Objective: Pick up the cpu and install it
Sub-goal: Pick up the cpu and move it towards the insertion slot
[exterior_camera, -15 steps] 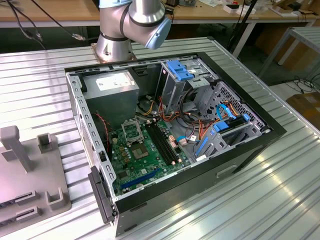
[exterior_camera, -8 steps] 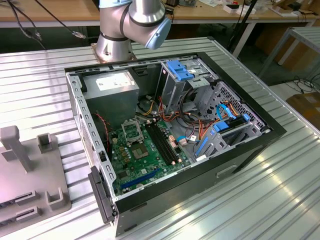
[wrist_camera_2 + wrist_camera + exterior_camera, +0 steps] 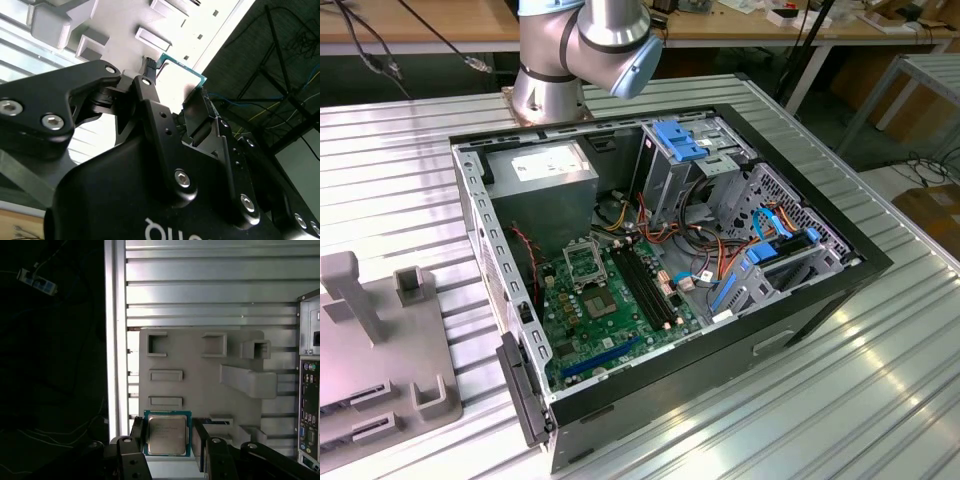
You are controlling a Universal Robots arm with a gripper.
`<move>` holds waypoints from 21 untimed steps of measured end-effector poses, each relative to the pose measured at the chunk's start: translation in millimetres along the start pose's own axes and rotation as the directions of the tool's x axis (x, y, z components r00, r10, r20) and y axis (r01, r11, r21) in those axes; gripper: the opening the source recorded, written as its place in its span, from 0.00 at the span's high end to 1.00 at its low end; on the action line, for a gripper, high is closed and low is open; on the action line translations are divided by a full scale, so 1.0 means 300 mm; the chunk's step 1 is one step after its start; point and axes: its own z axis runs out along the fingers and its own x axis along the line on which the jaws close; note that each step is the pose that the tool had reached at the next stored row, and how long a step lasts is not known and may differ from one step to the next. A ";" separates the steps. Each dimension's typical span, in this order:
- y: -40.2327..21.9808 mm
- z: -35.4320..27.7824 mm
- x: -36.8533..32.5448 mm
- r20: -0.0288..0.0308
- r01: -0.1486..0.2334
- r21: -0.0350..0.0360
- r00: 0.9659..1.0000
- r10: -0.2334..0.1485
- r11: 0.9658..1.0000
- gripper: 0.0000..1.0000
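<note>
On the exterior view's left, the grey holder [image 3: 370, 370] sits on the desk [image 3: 740, 420]. In the first wrist view my tool [image 3: 168, 432] hangs over that holder's edge, clamped on the cpu [image 3: 167, 436] by two opposite sides, silver top facing the camera. Further right, the open computer case [image 3: 670, 395] with its socket [image 3: 582, 262] lies well apart from the tool. I judge this the pickup. To do it well I want the grip centred, the cpu level and only a light squeeze, so it neither tilts nor slips.
</note>
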 end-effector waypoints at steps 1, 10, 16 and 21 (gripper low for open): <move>0.000 -0.003 0.000 0.000 0.000 0.000 1.000 0.000 1.000 0.53; 0.000 -0.032 0.001 0.000 0.000 0.000 1.000 0.000 1.000 0.53; 0.000 -0.050 0.002 0.000 0.000 0.000 1.000 0.000 1.000 0.53; 0.000 -0.065 0.002 0.000 0.000 0.000 1.000 0.000 1.000 0.53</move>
